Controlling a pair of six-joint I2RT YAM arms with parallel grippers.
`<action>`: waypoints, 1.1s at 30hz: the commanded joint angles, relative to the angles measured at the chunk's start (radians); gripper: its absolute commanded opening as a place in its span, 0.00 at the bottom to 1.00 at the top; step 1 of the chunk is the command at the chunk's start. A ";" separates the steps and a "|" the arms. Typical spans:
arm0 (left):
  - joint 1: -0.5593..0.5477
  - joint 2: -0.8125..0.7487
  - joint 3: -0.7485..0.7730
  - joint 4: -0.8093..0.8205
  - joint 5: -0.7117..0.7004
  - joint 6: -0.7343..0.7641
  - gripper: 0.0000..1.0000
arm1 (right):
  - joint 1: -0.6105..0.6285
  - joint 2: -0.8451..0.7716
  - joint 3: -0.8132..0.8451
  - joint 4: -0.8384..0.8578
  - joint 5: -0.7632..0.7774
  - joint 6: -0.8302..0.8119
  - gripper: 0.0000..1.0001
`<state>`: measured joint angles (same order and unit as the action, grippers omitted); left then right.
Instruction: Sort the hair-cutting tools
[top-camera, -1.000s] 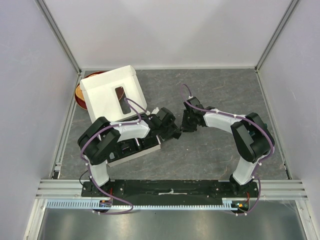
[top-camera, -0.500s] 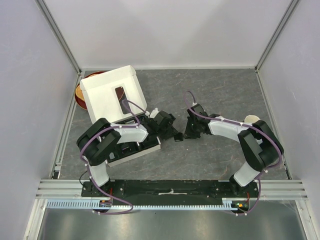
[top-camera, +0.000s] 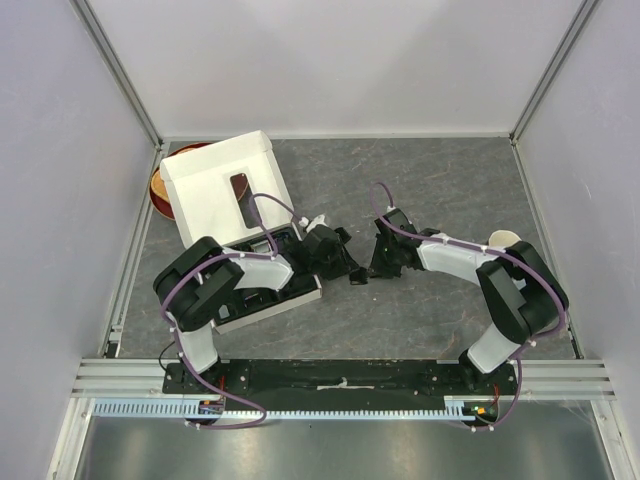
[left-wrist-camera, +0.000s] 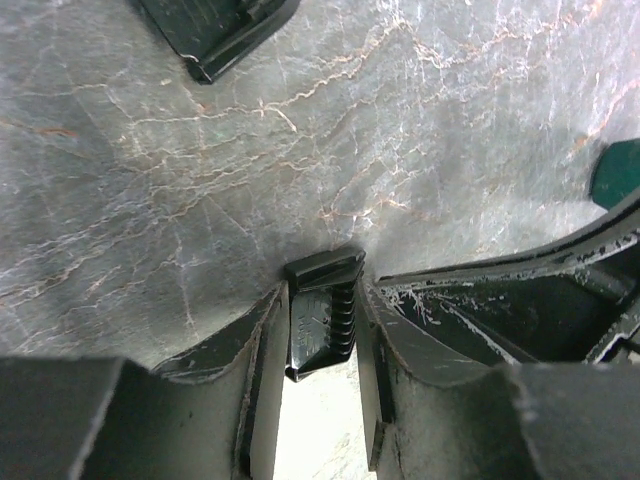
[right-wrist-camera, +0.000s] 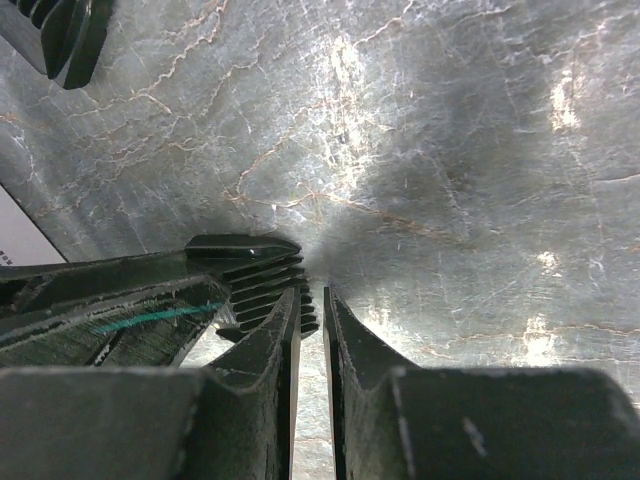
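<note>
Left gripper (top-camera: 346, 268) is clamped on a small black comb guard (left-wrist-camera: 322, 315), one finger on each flank. The guard's teeth face the gripper's right finger (left-wrist-camera: 372, 350). The guard sits mid-table on the grey marbled table (top-camera: 450, 180), between the two grippers and to the right of the white box (top-camera: 215, 185).

Right gripper (top-camera: 381, 264) is nose to nose with the left one, fingers nearly together with a thin slit of light between them. The guard's teeth sit right at its left fingertip (right-wrist-camera: 288, 310). Can't tell from the wrist view whether it's pinching them or only touching.

A second toothed guard (right-wrist-camera: 62, 35) lies apart on the table.
</note>
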<state>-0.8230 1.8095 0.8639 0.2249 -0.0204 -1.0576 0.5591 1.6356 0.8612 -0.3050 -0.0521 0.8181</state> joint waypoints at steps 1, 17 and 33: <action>-0.001 -0.009 -0.035 0.085 0.097 0.103 0.40 | 0.002 0.041 0.016 0.009 0.026 0.019 0.21; -0.001 -0.088 -0.074 0.149 0.195 0.197 0.40 | 0.004 0.096 0.042 0.030 0.046 0.044 0.21; 0.007 -0.079 -0.072 0.175 0.178 0.151 0.28 | 0.002 0.069 0.042 0.033 0.017 0.046 0.21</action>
<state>-0.8112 1.7473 0.7784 0.3237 0.1604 -0.8959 0.5541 1.6890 0.9115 -0.2668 -0.0189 0.8501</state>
